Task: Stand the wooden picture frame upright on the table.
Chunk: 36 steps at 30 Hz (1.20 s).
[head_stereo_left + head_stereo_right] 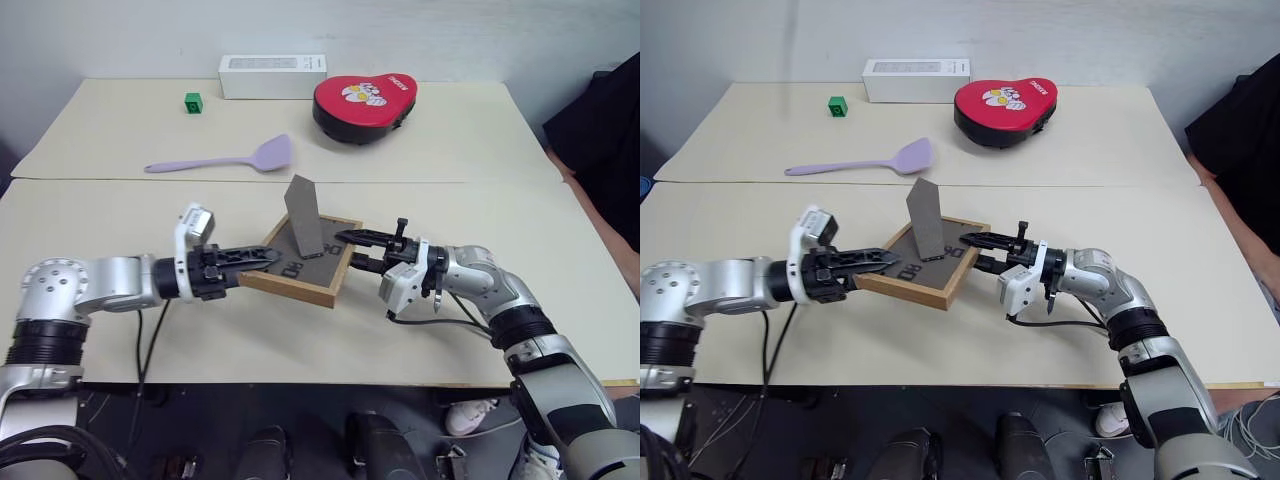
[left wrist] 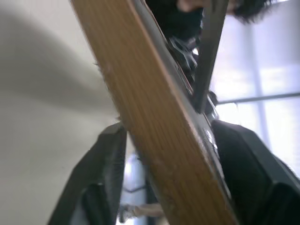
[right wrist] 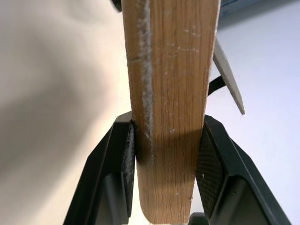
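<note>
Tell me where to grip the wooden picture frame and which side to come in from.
Grip the wooden picture frame by its side rails, a gripper coming in level from each side. It lies back panel up with the easel stand folded out on top, so only the thin wood edges are free. The right gripper is clamped on one rail; the left gripper's fingers straddle the opposite one.

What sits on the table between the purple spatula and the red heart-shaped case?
Nothing: in the left eye view the table is bare between the purple spatula and the red heart-shaped case; the right eye view agrees.
</note>
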Available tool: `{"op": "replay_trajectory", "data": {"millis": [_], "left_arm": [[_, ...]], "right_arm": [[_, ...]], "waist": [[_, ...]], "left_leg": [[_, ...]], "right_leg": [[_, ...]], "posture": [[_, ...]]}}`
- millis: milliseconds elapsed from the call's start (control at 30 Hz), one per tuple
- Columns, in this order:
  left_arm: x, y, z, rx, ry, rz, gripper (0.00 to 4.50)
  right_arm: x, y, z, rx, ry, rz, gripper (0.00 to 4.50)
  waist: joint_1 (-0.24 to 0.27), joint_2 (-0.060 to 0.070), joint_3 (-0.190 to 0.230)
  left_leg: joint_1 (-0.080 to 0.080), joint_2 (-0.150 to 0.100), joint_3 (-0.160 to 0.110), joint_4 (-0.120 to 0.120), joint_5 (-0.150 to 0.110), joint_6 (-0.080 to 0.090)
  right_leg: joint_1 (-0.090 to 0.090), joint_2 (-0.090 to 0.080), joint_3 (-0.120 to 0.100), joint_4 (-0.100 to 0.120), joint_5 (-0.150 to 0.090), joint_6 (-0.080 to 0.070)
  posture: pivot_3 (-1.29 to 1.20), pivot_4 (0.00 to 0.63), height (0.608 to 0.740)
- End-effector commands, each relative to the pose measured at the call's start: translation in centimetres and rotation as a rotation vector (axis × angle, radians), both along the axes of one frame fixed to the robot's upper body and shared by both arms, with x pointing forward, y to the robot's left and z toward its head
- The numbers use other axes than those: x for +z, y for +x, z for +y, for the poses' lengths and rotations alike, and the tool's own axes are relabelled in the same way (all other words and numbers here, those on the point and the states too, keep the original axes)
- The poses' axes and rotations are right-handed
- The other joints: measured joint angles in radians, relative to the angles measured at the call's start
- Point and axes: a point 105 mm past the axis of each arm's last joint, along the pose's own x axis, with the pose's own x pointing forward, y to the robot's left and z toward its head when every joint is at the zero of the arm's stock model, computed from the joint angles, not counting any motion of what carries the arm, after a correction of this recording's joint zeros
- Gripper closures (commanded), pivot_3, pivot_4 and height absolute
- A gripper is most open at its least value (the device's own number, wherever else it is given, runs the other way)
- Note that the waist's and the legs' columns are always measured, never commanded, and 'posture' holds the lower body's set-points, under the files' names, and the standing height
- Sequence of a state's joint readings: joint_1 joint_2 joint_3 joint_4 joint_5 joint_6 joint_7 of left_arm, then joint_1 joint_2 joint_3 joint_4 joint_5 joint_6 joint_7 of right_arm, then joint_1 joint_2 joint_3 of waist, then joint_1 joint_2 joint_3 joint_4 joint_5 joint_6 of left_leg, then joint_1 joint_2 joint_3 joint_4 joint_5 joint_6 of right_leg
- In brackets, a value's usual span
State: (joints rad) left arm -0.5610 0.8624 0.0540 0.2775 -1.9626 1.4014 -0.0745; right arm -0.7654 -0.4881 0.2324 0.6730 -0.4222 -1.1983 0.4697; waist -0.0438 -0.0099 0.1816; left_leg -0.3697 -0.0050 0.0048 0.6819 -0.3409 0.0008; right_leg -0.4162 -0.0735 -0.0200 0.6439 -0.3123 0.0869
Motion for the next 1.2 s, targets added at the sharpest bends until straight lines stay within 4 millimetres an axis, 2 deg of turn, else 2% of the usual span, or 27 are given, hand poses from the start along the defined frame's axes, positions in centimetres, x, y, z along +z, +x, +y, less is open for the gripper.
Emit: {"op": "replay_trajectory", "data": {"millis": [33, 167, 233, 267, 333, 433, 500, 533, 667, 800, 900, 1000, 1200], "left_arm": [[1.0, -0.4, 4.0, 0.137, 0.099, -0.129, 1.22], [1.1, 0.1, 7.7, 0.280, 0.270, -0.482, 1.22], [1.7, 0.0, 8.5, 0.309, 0.299, -0.679, 1.22], [1.7, -0.2, 8.6, 0.309, 0.318, -0.745, 1.22], [1.7, -0.9, 7.9, 0.262, 0.363, -0.913, 1.22], [1.4, -1.7, 6.4, 0.201, 0.390, -1.055, 0.62], [1.0, -1.9, 5.4, 0.169, 0.405, -1.113, 0.04], [0.6, -2.0, 4.9, 0.143, 0.420, -1.139, 0.00], [-0.2, -2.4, 3.6, 0.123, 0.388, -1.152, 0.00], [-0.8, -2.4, 2.9, 0.110, 0.363, -1.149, 0.00], [-0.4, -2.2, 2.7, 0.110, 0.355, -1.165, 0.00], [-0.2, -2.0, 2.6, 0.097, 0.353, -1.178, 0.00], [-0.2, -1.6, 2.9, 0.093, 0.368, -1.190, 0.00]], "right_arm": [[3.1, -0.6, -0.5, 0.021, 0.125, -0.080, 3.20], [2.8, -0.5, -1.7, -0.008, 0.157, -0.019, 3.21], [3.2, 0.3, -2.8, -0.062, 0.270, 0.089, 3.21], [3.5, 0.6, -3.4, -0.083, 0.325, 0.135, 3.21], [3.7, 1.5, -4.6, -0.109, 0.463, 0.348, 3.21], [3.7, 2.2, -5.9, -0.063, 0.675, 0.718, 3.21], [3.3, 2.8, -6.7, -0.053, 0.775, 0.911, 3.21], [2.6, 3.1, -7.0, -0.060, 0.798, 1.017, 3.21], [0.8, 4.3, -8.2, -0.121, 0.884, 1.180, 3.22], [-2.9, 5.1, -8.8, -0.199, 0.880, 1.325, 3.22], [-4.3, 5.0, -8.5, -0.223, 0.816, 1.327, 3.22], [-4.9, 4.9, -8.1, -0.218, 0.796, 1.326, 3.23], [-6.4, 5.2, -8.8, -0.296, 0.789, 1.347, 3.23]], "waist": [[-0.010, 0.000, 0.000], [-0.011, 0.001, 0.001], [-0.005, 0.001, 0.001], [0.001, 0.001, 0.001], [0.011, 0.001, 0.001], [0.018, 0.001, 0.001], [0.019, 0.001, 0.001], [0.018, 0.001, 0.001], [0.017, 0.002, 0.001], [0.013, 0.002, 0.001], [0.012, 0.002, 0.001], [0.012, 0.003, 0.000], [0.012, 0.003, 0.000]], "left_leg": [[0.000, 0.000, 0.000, -0.001, 0.000, 0.000], [0.000, 0.000, 0.000, -0.002, 0.000, 0.000], [0.000, 0.000, 0.001, -0.002, 0.000, 0.000], [0.000, 0.000, 0.000, -0.002, 0.000, 0.000], [0.000, 0.000, 0.000, -0.001, 0.000, 0.000], [0.000, 0.000, 0.000, -0.001, -0.001, 0.002], [0.000, 0.000, -0.001, -0.001, -0.001, 0.003], [0.000, 0.000, -0.001, -0.001, -0.002, 0.004], [0.000, 0.000, -0.001, -0.003, -0.002, 0.004], [0.000, 0.000, 0.000, -0.004, -0.002, 0.004], [0.000, 0.000, 0.001, -0.003, -0.002, 0.004], [0.001, 0.000, 0.001, -0.003, -0.002, 0.004], [0.002, 0.000, 0.001, -0.003, -0.002, 0.004]], "right_leg": [[0.000, 0.000, 0.000, 0.000, 0.000, 0.000], [0.000, 0.000, 0.000, -0.002, 0.000, -0.001], [0.001, 0.001, -0.001, -0.004, -0.001, -0.001], [0.001, 0.001, -0.001, -0.007, -0.001, -0.001], [0.002, 0.000, -0.001, -0.007, -0.001, -0.001], [0.002, -0.002, -0.001, -0.007, -0.001, -0.001], [0.003, -0.003, -0.002, -0.007, -0.001, -0.001], [0.003, -0.003, -0.002, -0.007, 0.000, -0.001], [0.002, -0.004, -0.002, -0.008, 0.000, -0.001], [0.002, -0.003, -0.001, -0.007, 0.000, -0.001], [0.001, -0.003, -0.001, -0.007, 0.000, -0.001], [0.002, -0.003, 0.000, -0.006, 0.000, -0.001], [0.002, -0.003, 0.000, -0.006, 0.000, -0.001]], "posture": [[0.00, 0.150, 0.740], [0.00, 0.150, 0.740], [0.00, 0.150, 0.740], [0.00, 0.150, 0.740], [0.00, 0.150, 0.740], [0.00, 0.150, 0.740], [0.00, 0.150, 0.740], [0.00, 0.150, 0.740], [0.00, 0.150, 0.740], [0.00, 0.150, 0.740], [0.00, 0.150, 0.740], [0.00, 0.150, 0.740], [0.00, 0.150, 0.740]]}}
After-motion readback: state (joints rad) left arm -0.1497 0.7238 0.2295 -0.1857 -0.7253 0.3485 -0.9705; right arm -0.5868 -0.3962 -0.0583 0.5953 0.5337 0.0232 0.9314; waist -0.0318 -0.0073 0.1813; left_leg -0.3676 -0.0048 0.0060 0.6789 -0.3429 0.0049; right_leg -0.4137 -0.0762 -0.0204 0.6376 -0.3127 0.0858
